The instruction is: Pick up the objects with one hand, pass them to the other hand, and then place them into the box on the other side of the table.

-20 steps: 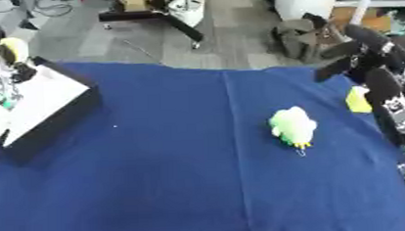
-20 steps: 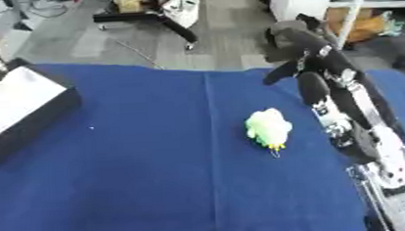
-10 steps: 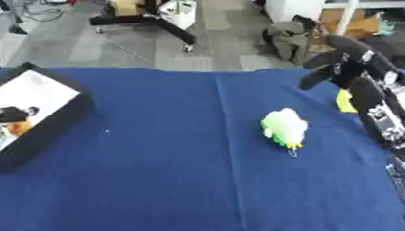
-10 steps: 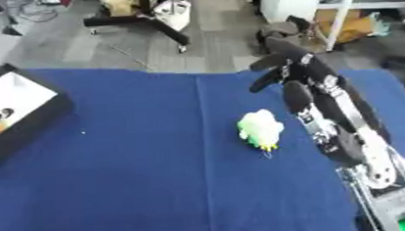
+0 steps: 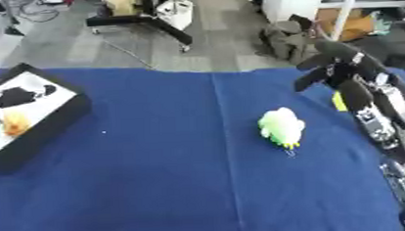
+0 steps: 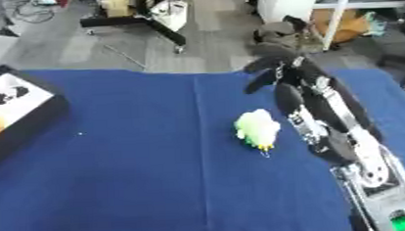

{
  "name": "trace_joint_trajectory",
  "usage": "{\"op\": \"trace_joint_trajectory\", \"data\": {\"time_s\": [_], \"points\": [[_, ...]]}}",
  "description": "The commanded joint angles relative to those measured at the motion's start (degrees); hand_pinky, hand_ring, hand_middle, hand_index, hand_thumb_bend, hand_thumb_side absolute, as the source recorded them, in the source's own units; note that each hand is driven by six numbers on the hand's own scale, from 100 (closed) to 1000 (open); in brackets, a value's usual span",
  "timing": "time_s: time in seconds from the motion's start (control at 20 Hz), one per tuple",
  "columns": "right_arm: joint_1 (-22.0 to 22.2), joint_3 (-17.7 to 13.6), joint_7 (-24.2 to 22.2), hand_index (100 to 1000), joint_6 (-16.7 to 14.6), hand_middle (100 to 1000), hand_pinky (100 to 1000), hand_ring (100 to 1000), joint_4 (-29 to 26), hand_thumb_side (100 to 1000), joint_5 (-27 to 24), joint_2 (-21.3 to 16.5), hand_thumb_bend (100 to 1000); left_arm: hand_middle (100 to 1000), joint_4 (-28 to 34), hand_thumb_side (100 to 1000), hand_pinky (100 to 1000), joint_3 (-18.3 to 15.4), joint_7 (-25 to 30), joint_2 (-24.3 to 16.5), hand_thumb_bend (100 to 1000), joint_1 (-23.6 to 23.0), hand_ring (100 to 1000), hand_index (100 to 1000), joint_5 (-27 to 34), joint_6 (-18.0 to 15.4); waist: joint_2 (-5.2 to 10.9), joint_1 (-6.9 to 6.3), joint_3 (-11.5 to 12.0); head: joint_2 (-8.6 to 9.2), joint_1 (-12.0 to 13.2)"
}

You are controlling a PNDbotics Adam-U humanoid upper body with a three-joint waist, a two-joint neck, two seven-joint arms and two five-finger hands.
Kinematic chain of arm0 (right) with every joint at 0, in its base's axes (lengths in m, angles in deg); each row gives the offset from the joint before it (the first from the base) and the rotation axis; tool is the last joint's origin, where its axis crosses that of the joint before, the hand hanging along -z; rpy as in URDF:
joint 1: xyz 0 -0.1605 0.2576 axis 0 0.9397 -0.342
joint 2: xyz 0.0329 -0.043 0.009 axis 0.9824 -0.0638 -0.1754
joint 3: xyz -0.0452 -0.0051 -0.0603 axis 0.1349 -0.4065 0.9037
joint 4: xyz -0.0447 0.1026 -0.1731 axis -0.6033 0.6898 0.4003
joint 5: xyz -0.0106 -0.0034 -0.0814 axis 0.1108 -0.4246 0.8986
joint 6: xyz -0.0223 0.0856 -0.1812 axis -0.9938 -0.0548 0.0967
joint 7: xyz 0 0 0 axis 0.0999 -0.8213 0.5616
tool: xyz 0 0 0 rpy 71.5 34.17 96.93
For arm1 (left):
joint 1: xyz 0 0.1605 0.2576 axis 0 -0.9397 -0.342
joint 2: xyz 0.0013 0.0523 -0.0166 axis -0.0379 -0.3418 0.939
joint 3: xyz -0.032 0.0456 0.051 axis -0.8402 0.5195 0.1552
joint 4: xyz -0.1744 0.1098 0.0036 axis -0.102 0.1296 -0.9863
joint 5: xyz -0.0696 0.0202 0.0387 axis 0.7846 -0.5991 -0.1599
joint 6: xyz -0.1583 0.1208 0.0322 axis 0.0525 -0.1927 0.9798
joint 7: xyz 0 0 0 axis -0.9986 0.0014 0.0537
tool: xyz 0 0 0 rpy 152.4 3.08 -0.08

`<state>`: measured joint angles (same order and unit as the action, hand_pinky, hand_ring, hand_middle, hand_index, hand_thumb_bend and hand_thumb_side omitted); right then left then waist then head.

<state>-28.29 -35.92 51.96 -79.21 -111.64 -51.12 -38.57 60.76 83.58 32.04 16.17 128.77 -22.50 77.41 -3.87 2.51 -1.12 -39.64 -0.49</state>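
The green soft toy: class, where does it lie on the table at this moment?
In the left eye view the green soft toy lies on the blue tablecloth, right of centre, below and left of the right hand, which is apart from it, and far from the box at the left edge.

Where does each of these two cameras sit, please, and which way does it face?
Left eye view: in the robot's head, looking down over the blue table; the right arm and right hand show at the right edge.
Right eye view: beside it, same direction; the right arm lies nearer the middle.
Both show the green toy and the box at the left. The left hand shows in part at the left edge of the left eye view.
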Motion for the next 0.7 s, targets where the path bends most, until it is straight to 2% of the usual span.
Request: {"op": "trace_joint_trajectory", "data": {"time_s": [0.05,0.2,0.35,0.5,0.6,0.7], "points": [[0.36,-2.83,1.37,901,-0.27,739,730,667,-1.20,672,2.95,-2.46,100,695,14.98,506,800,1.10,-1.61,-1.47,1000,-0.78,712,825,14.59,-5.26,1.31,-0.45,0.37,-1.41,-4.07],[2.34,-6.02,4.00,906,1.69,774,756,731,0.19,633,6.45,-6.90,100,690,30.66,502,801,3.01,-0.31,-0.19,958,-3.98,709,818,25.96,-9.52,1.71,-0.68,1.16,-3.62,-10.25],[3.49,-8.57,7.27,916,3.11,809,778,768,4.31,595,8.81,-12.50,100,686,43.44,503,801,4.07,4.03,3.21,931,-7.27,706,818,31.42,-12.62,1.51,-0.99,2.52,-4.37,-16.23],[3.75,-9.94,10.09,919,3.24,826,779,775,10.31,590,10.66,-17.96,100,680,47.69,509,804,5.62,8.64,8.18,917,-10.13,702,813,32.95,-15.87,0.88,-1.06,4.03,-4.46,-20.57],[2.91,-10.12,11.56,929,2.78,837,781,784,15.28,598,10.88,-21.04,100,678,48.12,515,805,7.26,11.52,11.27,909,-11.68,700,812,33.03,-17.87,0.33,-1.01,5.07,-4.47,-22.43],[1.46,-9.74,11.67,943,2.18,860,788,802,20.96,644,11.50,-23.30,100,674,48.23,518,806,8.98,14.01,13.89,903,-12.50,696,808,33.01,-19.25,-0.23,-0.89,6.24,-4.47,-23.81]]}}
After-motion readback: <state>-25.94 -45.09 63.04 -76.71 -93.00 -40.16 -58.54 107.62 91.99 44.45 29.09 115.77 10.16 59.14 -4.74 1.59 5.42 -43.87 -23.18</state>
